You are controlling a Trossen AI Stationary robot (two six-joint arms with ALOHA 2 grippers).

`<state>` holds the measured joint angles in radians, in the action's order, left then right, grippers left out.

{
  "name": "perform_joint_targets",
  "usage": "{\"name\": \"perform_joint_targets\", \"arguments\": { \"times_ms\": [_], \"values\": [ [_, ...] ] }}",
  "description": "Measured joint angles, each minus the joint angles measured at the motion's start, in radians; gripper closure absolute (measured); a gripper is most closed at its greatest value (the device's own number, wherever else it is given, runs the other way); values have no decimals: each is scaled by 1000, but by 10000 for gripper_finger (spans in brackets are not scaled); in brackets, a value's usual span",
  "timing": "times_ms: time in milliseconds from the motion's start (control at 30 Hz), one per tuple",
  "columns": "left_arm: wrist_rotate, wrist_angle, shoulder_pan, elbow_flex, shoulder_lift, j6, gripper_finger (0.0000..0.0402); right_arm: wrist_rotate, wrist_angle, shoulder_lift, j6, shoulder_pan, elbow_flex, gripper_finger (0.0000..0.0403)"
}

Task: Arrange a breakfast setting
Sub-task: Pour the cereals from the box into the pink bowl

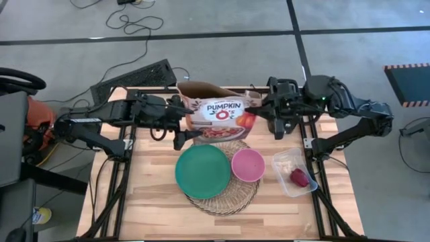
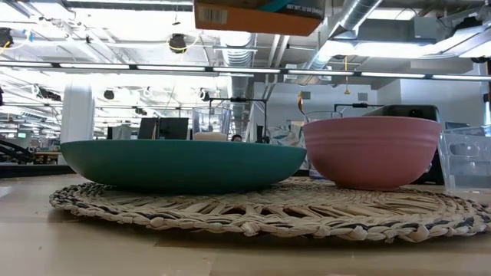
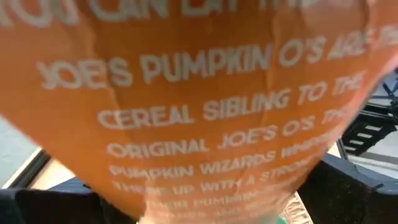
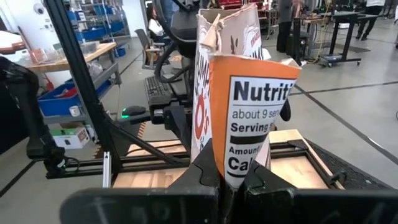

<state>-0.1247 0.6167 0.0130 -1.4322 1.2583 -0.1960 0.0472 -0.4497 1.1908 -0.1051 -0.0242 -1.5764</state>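
The orange-white cereal box (image 1: 218, 113) is held up over the table's far middle between my two grippers. Its top is open, and its bottom (image 2: 257, 15) is clear of the table. My left gripper (image 1: 183, 121) is at the box's left side and my right gripper (image 1: 262, 107) at its right side, both shut on it. The teal plate (image 1: 201, 170) and the smaller pink bowl (image 1: 247, 165) rest side by side on the round woven straw mat (image 1: 225, 195). A red fruit (image 1: 297, 177) lies in the clear tub. My left gripper holds the cereal box at its left narrow orange side (image 3: 205, 155), which passes between the two fingers (image 3: 43, 205). It comes level from the table's left. The box wall looks creased there, and the box is lifted clear. My right gripper pinches the box's right narrow side, the nutrition panel, at its upper part between its two fingers (image 4: 205, 177). It comes level from the table's right. The box stands roughly upright and clear of the table.
The clear plastic tub (image 1: 294, 173) stands to the right of the bowl. A clear glass (image 2: 211, 123) stands behind the plate in the low view. Bare wood (image 1: 148, 202) lies left of the mat and along the near edge.
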Motion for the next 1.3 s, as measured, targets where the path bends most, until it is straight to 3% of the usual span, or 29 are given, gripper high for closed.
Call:
{"name": "perform_joint_targets", "arguments": {
  "times_ms": [333,633,767,1100,1300],
  "values": [
    [-12,-42,-1,1,3,13,73,1,52,22,-3,0,0,380],
    [-12,-29,0,2,-5,29,204,4,58,38,-2,-1,-1,377],
    [-14,-25,-2,2,-5,35,240,4,55,39,0,-2,-1,364],
    [-11,31,-22,2,-46,42,250,4,52,45,-36,10,0,339],
    [-12,73,-29,2,-78,49,250,3,50,40,-60,18,0,257]
  ]
}}
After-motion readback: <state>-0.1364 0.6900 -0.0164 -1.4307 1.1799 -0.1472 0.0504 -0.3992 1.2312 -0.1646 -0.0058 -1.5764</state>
